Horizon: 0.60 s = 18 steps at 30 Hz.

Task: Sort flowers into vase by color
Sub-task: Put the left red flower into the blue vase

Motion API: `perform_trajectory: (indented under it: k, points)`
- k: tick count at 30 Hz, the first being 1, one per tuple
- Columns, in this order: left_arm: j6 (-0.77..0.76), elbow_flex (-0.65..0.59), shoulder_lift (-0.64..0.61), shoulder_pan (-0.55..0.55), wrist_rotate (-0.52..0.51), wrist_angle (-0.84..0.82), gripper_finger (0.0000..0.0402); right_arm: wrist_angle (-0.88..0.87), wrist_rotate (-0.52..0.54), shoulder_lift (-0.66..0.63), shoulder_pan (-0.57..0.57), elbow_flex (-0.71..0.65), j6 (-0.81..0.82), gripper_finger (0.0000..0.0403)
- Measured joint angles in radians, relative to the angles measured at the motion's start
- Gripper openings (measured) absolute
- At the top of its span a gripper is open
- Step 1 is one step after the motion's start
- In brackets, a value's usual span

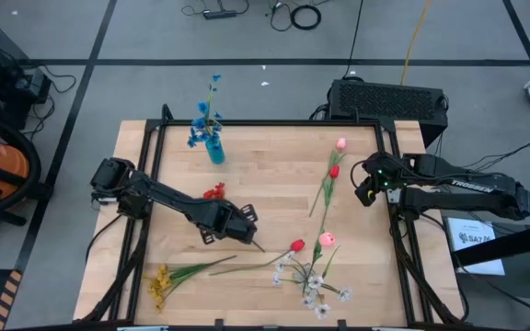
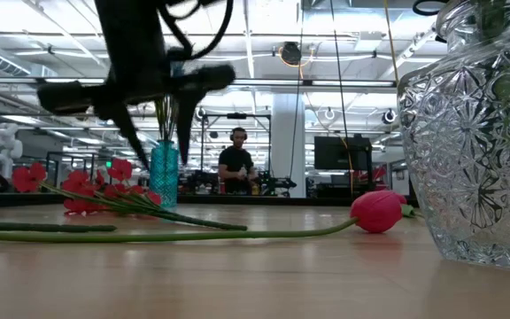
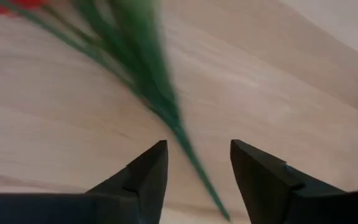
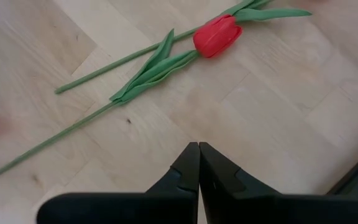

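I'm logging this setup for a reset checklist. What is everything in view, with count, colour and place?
Teal cup: one, teal, far left part of the table, holding blue flowers.
Red cluster: one, red, lying mid-table by the left arm.
Yellow sprig: one, yellow with a green stem, near left edge.
Tulips: four, red or pink; two toward the far right, two near the middle front.
White blossoms: one bunch, pale, front centre.
Glass vase: one, clear cut glass, close to the low camera.
Table: one, light wood.
Person: one, dark top, in the room behind.
Left gripper: open, over a green stem.
Right gripper: shut, right side, near a red tulip.
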Motion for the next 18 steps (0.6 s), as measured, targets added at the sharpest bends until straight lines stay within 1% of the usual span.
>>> perform_trajectory:
  k: [2,5,9,13,18]
  points:
    - [-0.026,-0.001,0.004,0.001,0.025,-0.036,0.0190,0.000,0.000,0.000,0.000,0.000,-0.008,0.0000]
    - [-0.029,-0.001,0.017,0.005,0.049,-0.034,0.0194,0.000,0.001,0.000,0.000,0.000,-0.015,0.0000]
    - [-0.029,0.001,0.048,0.026,0.049,-0.042,0.0194,0.006,0.001,0.000,0.000,0.000,-0.020,0.0000]
    - [-0.029,-0.001,0.100,0.050,0.049,-0.019,0.0194,0.010,0.001,0.002,0.000,0.000,-0.020,0.0000]
    - [-0.028,0.002,0.159,0.075,0.065,-0.029,0.0194,0.011,0.001,0.001,0.000,0.000,-0.023,0.0000]
